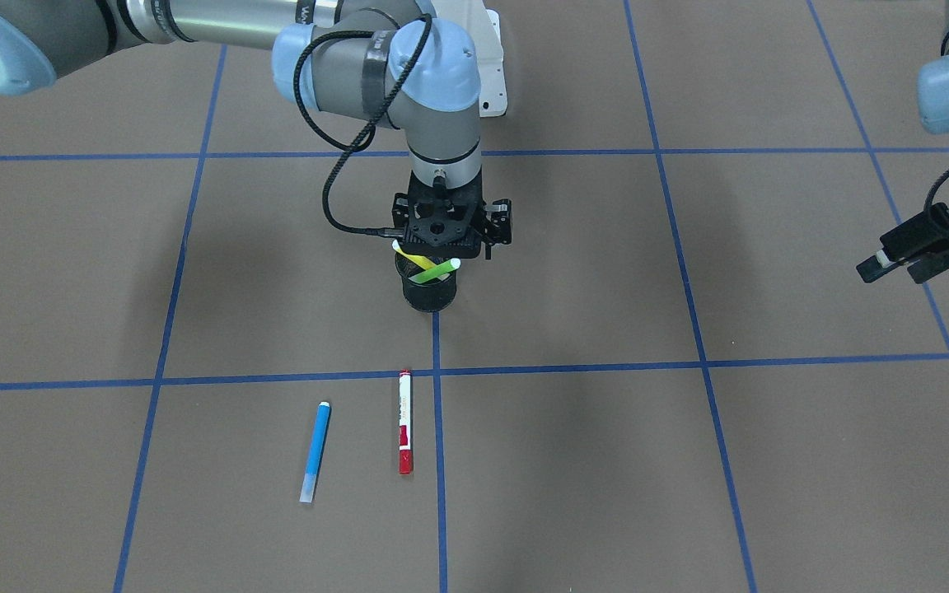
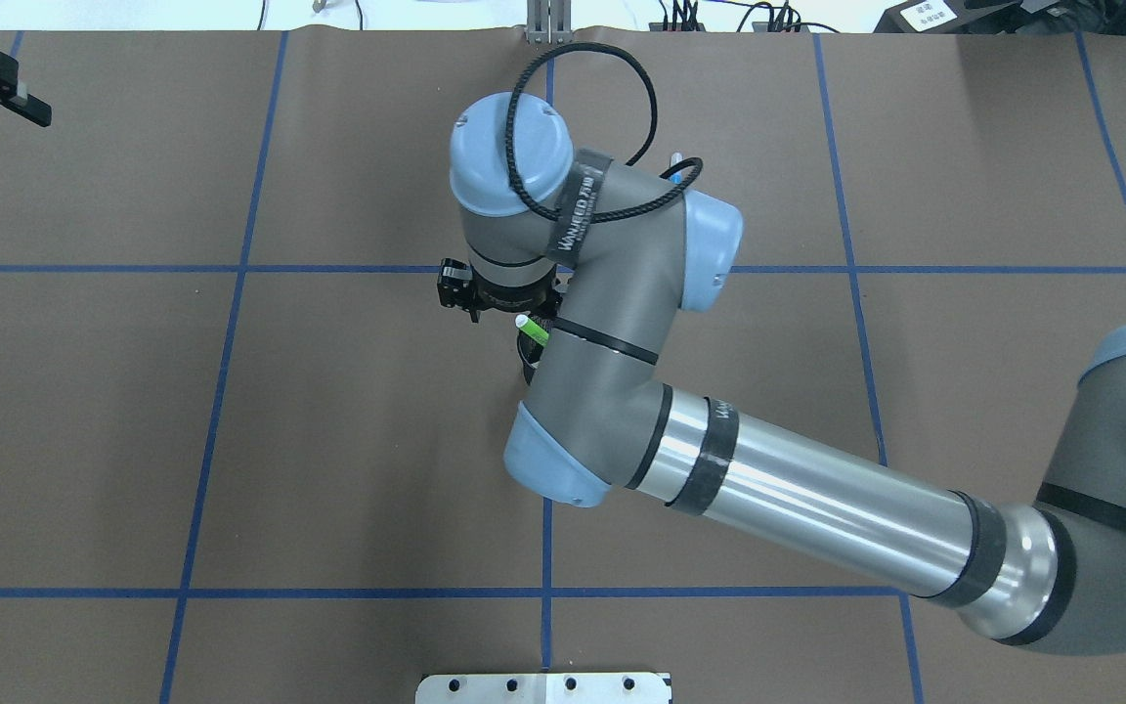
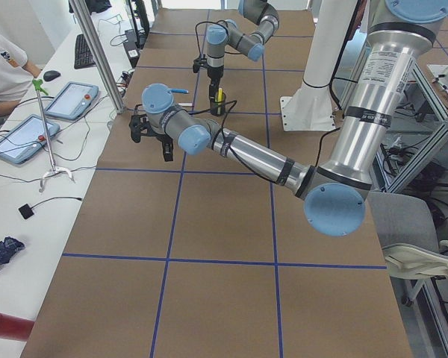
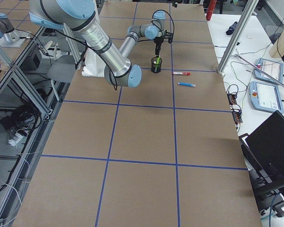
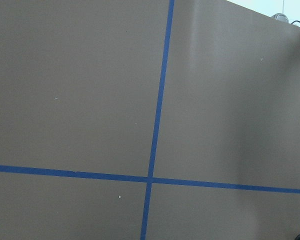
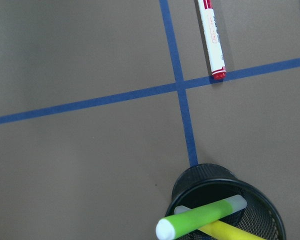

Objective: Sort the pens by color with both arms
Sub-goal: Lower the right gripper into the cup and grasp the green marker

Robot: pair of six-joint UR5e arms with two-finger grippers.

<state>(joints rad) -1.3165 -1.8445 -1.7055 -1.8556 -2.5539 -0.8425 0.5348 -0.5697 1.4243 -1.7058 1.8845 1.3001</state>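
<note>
A black mesh cup (image 1: 429,296) stands at the table's middle with a green pen (image 1: 435,270) and a yellow pen (image 1: 410,257) leaning in it. They also show in the right wrist view, green (image 6: 200,217) over yellow (image 6: 225,231). A red marker (image 1: 405,422) and a blue pen (image 1: 315,451) lie flat on the table near the cup. My right gripper (image 1: 440,239) hangs straight over the cup; its fingers can't be made out clearly, so I cannot tell its state. My left gripper (image 2: 8,135) is open and empty, far off at the table's side.
Blue tape lines (image 1: 441,371) divide the brown table into squares. The white mounting base (image 1: 491,74) stands behind the cup. My right arm's long forearm (image 2: 817,499) crosses the table. An operators' bench with tablets (image 3: 71,101) runs along the far side.
</note>
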